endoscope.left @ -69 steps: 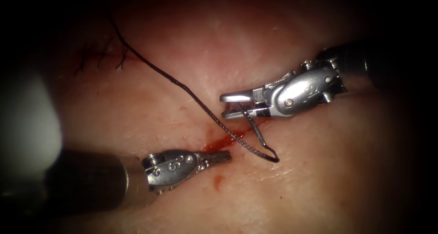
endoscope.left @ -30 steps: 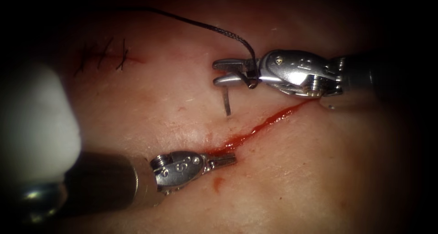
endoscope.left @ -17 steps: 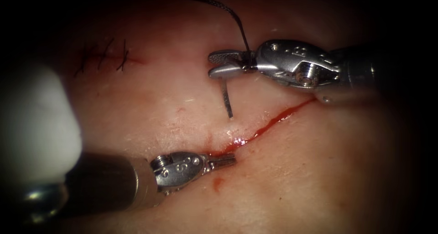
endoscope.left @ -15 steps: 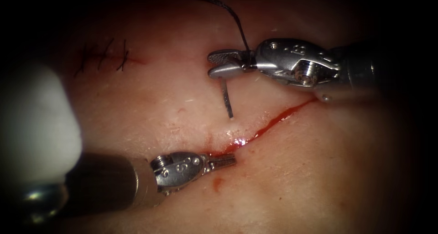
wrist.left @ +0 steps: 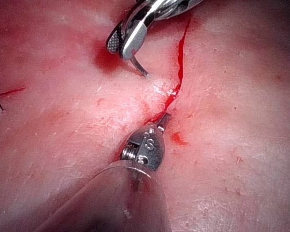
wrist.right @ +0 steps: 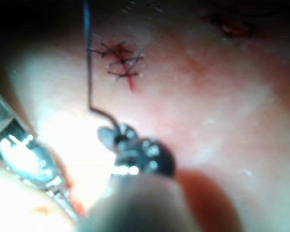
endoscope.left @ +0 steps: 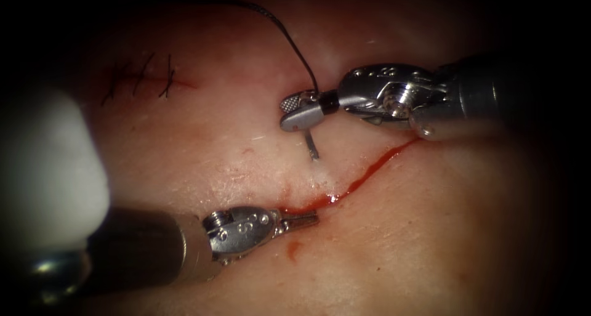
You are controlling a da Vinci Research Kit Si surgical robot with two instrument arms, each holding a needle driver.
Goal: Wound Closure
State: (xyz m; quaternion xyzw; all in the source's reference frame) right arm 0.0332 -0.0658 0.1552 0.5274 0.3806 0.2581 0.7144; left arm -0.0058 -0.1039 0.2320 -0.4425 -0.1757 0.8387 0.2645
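Right gripper (endoscope.left: pixel 294 109) is clamping the needle (endoscope.left: pixel 311 147) near its thread (endoscope.left: pixel 289 39) end, point touching tissue (endoscope.left: pixel 203 149) left of the cut (endoscope.left: pixel 369 168). Left gripper (endoscope.left: pixel 306 218), closed and empty, is resting at the cut. Keep the point square to the surface.

The right arm's silver needle driver (endoscope.left: pixel 300 109) has carried the curved steel needle (endoscope.left: pixel 312 147) off the red-filled cut — up, then lower — its tip now touching the pale tissue (endoscope.left: pixel 203 143).
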